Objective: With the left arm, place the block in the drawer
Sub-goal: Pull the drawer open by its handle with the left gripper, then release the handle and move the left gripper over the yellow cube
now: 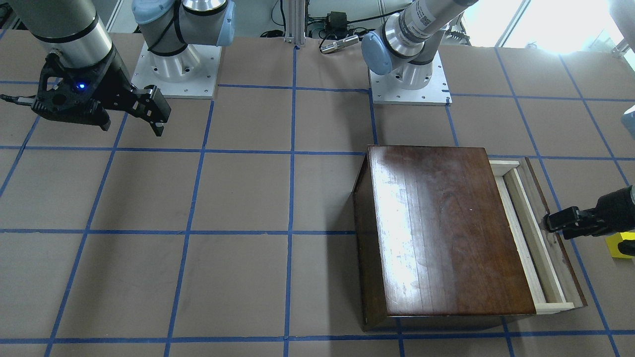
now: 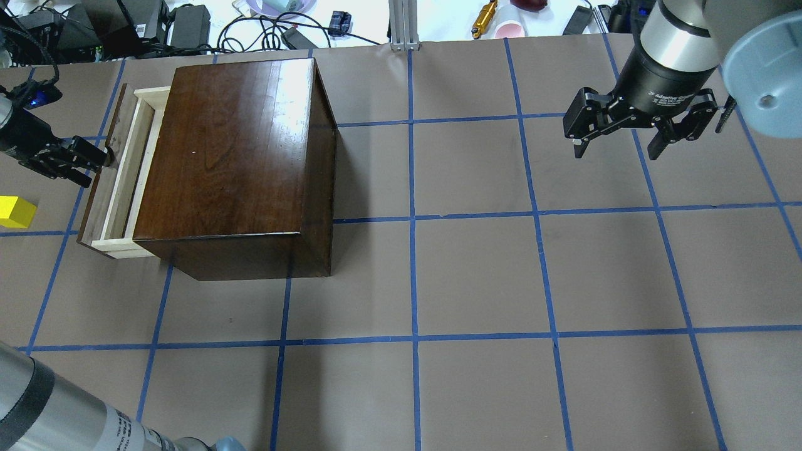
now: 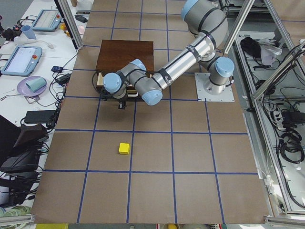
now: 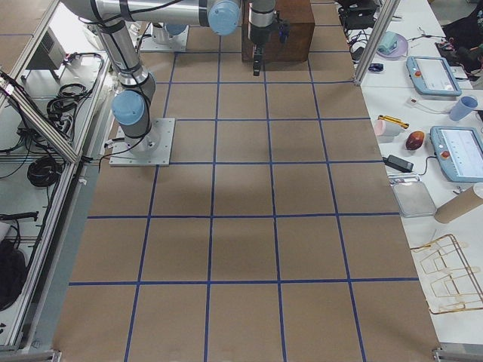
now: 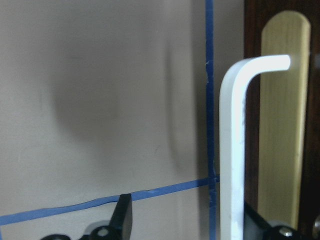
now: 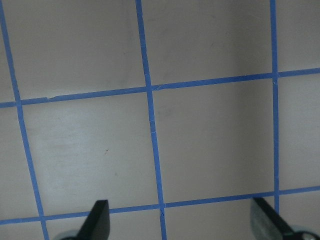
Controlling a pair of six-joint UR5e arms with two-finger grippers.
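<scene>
Yellow block (image 2: 15,212) sits on the brown worktop (image 2: 470,269) at the far left edge of the overhead view. It is outside the drawer (image 2: 118,188), left of its dark front and clear of it.

Drawer partly pulled out from the left side of the glossy dark wooden box (image 2: 238,144), pale sides showing. No contents seen inside.

Left gripper (image 2: 94,166) reaches in from the left, tips at the drawer front and a little farther from the robot than the block. Left wrist view: a white bent handle (image 5: 232,150) stands just beside one finger, the other finger well off to the left. Jaws are spread, nothing clamped.

Right gripper (image 2: 617,152) hangs over bare worktop far right, well apart from the box, fingers wide, holding nothing.

Blue tape grid (image 2: 412,219) across the worktop.
</scene>
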